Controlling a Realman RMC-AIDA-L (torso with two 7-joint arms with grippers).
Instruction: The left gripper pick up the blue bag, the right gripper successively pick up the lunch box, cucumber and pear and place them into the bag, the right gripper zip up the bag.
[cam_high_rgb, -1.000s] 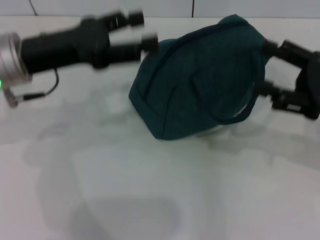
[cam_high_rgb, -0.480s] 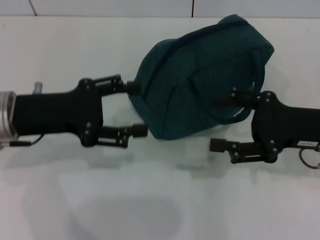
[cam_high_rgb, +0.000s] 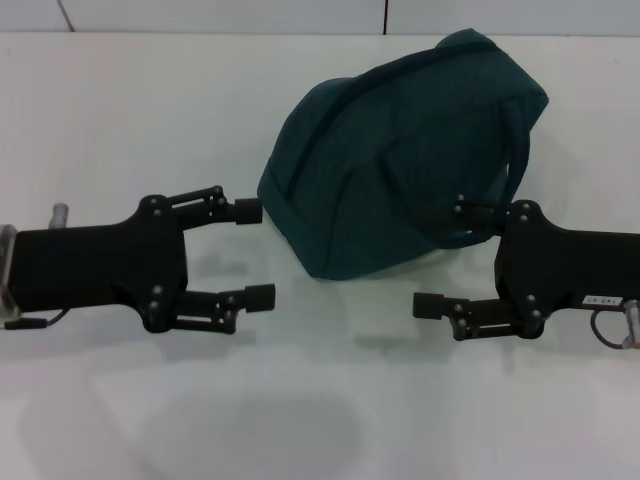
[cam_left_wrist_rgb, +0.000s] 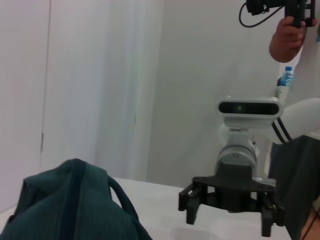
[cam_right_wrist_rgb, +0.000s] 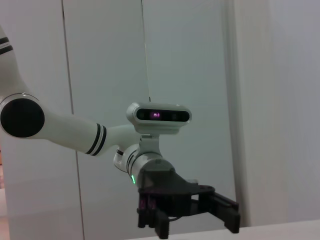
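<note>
- 2 grippers are in sight, both low over the white desk (cam_high_rgb: 330, 400) and both empty, each facing inward from its own side.
- On the left, the left gripper (cam_high_rgb: 252, 252) has its jaws spread wide; its upper fingertip sits just beside the near-left edge of the bag and does not appear to touch it.
- In the middle, toward the far side of the desk, the blue bag (cam_high_rgb: 400, 150) lies slumped on its side, its carry strap (cam_high_rgb: 515, 150) looping down the right face. It bulges as if something is inside, though the contents are hidden. From here I cannot tell whether the zip is fully drawn.
- On the right, the right gripper (cam_high_rgb: 445, 257) is spread open too, with its upper finger over the bag's lower right corner near the strap.
- No lunch box, cucumber or pear is visible on the desk, so I'd judge the packing done and the task at or just beyond the zipping step.
- If the zip is in fact short of closed, the next move calls for the right gripper to find the pull and pinch it while the left steadies the bag.
</note>
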